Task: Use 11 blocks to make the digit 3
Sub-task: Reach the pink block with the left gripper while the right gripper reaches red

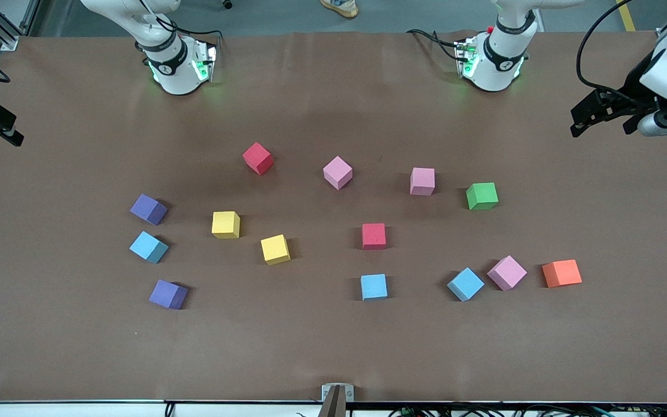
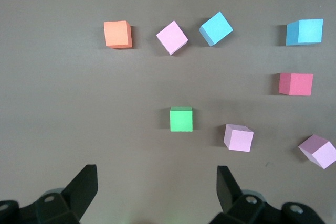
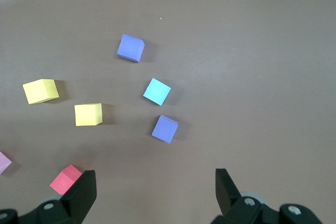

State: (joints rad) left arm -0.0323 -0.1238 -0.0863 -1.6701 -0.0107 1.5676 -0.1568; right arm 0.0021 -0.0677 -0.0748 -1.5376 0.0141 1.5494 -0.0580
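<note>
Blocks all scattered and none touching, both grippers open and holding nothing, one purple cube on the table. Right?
Not quite: there are two purple cubes, not one. The front view shows one farther from the camera and the other nearer, with a light blue cube between them, toward the right arm's end of the table. The rest stands: blocks scattered apart, left gripper and right gripper open and holding nothing.

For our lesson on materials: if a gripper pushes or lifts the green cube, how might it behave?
The green cube looks matte and foam-like, so it is probably light and slightly squashy. Its flat faces suggest it would slide, not roll. The matte surface should give decent grip.
</note>
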